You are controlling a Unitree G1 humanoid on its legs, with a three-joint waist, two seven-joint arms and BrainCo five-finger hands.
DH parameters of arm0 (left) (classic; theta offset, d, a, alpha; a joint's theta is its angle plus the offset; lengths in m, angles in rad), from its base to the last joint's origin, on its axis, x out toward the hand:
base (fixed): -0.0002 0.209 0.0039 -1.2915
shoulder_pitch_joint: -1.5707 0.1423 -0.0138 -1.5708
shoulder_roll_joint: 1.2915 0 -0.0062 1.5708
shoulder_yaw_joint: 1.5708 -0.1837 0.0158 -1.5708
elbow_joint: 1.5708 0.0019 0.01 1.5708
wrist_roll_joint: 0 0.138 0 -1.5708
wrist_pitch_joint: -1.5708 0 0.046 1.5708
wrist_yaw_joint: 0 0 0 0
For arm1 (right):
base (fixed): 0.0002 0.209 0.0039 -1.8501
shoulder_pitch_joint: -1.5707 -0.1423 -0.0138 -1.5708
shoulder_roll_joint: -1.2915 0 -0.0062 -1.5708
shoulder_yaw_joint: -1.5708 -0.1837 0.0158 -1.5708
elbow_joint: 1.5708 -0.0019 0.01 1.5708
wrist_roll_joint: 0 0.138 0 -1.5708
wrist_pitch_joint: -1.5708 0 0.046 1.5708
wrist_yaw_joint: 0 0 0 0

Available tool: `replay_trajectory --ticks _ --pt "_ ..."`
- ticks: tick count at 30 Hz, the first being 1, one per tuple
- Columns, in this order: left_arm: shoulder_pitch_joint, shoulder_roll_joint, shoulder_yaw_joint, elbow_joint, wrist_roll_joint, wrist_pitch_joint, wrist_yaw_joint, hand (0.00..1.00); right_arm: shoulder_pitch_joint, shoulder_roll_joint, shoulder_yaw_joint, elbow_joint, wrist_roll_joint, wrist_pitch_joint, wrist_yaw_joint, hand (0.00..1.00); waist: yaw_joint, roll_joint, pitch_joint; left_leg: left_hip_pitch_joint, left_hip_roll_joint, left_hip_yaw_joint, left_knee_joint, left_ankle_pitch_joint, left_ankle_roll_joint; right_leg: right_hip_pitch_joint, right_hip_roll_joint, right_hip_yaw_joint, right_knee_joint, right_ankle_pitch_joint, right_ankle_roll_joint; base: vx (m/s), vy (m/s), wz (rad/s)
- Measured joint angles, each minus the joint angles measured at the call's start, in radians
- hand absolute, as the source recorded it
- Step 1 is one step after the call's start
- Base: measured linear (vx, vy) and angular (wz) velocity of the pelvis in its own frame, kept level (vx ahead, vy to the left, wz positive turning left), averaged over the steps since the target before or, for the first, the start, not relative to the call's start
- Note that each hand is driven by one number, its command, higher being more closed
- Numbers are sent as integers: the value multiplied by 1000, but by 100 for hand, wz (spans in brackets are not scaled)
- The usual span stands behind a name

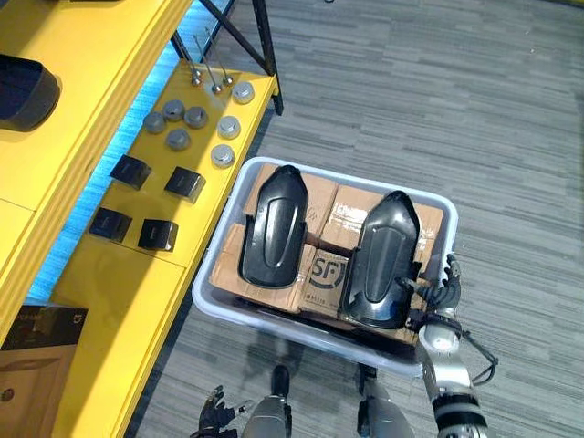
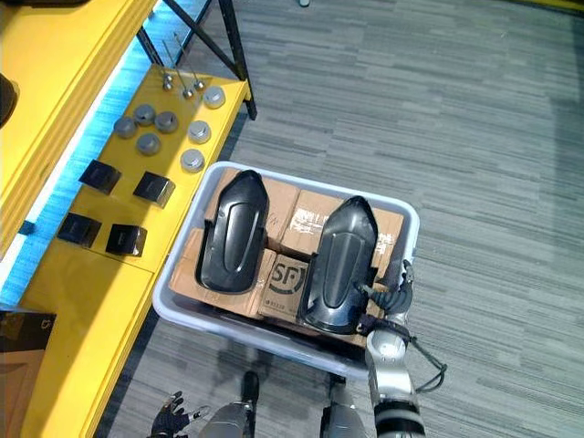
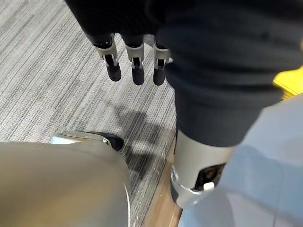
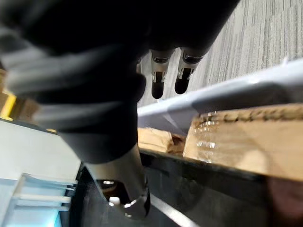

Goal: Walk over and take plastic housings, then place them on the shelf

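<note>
Overhead, two glossy black plastic housings (image 1: 274, 228) lie on cardboard boxes (image 1: 324, 196) in a grey plastic bin (image 1: 292, 333), the right hand (image 1: 445, 290) beside one. Left wrist: left hand (image 3: 135, 66) slack-fingered over carpet (image 3: 47, 71). Right wrist: fingers (image 4: 158, 80) straight, empty — it should reach further in before curling.

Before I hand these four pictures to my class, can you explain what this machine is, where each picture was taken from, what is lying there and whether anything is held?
It is a humanoid robot with two arms and fingered hands. Two pictures look down from its head; two come from cameras on its wrists. A pale bin holds cardboard boxes; on them lie the left housing and the right housing, both black plastic. Beside it, a yellow shelf carries grey caps and black blocks. The right hand is open at the bin's right edge, by the right housing. The left hand hangs open. Nothing is held.
</note>
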Motion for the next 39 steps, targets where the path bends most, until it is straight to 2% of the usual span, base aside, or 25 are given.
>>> replay_trajectory --ticks 4,8,10,16,19,22,23,26,29,31,35,36,39 --pt "-28 -3 -24 6 -29 -9 0 0 -173 -142 5 208 10 -4 16 100 23 30 15 -71 -1 -13 50 -6 1 -44 0 -7 3 15 1 -66 23 6" --pt "-44 8 -45 31 -61 -24 0 0 -319 -285 48 373 44 -9 52 100 30 40 19 -138 1 -30 113 -26 1 -83 6 -13 20 21 1 -75 24 4" --pt "-51 11 -46 52 -70 -27 0 0 -335 -315 68 393 42 -9 64 100 31 43 20 -154 0 -31 132 -32 4 -93 5 -12 27 21 1 -60 37 -1" --pt "-65 12 -47 69 -79 -27 6 0 -326 -314 84 381 -1 3 63 100 27 43 21 -159 2 -31 144 -34 5 -94 7 -11 28 24 2 -16 14 0" --pt "-56 -6 -44 26 -116 -26 23 0 -233 -278 86 246 -48 44 55 100 27 43 22 -115 3 -31 132 -33 5 -55 8 -12 23 23 2 24 14 2" --pt "0 -47 -35 -130 -159 -28 39 0 -85 -219 84 75 -123 67 55 100 23 41 22 -26 1 -33 96 -32 6 36 6 -16 -3 22 1 39 38 8" --pt "38 -71 -10 -228 -170 -30 52 0 -10 -189 82 -13 -158 69 52 100 19 37 15 10 -1 -34 75 -30 9 75 4 -19 -20 20 2 -10 24 12" --pt "141 -100 49 -490 -172 -39 120 0 153 -124 75 -189 -243 71 37 100 2 9 -42 63 -12 -57 8 -13 15 138 -5 -47 -70 16 7 16 3 25" --pt "222 -101 90 -704 -152 -39 182 0 232 -93 50 -278 -324 72 20 100 -6 -25 -105 123 -13 -67 -63 13 9 189 -8 -65 -102 14 9 73 -29 20" --pt "252 -121 104 -823 -145 -38 207 0 261 -77 21 -324 -355 74 18 100 -6 -33 -148 161 -13 -75 -93 20 7 226 -9 -80 -118 11 13 137 -23 21" --pt "276 -148 65 -1081 19 -38 267 0 288 -55 26 -437 -401 71 17 100 -6 -42 -224 245 -10 -88 -147 33 2 290 -11 -99 -118 -9 14 128 -2 14" --pt "271 -146 28 -1145 73 -40 280 0 291 -39 27 -473 -415 68 13 100 -7 -42 -241 265 -9 -91 -158 34 3 310 -12 -104 -118 -14 14 62 5 12" --pt "265 -112 -89 -1258 141 -54 270 0 300 -31 77 -526 -436 53 2 100 -10 -46 -292 307 -9 -98 -188 42 6 343 -15 -116 -117 -24 20 38 11 10"
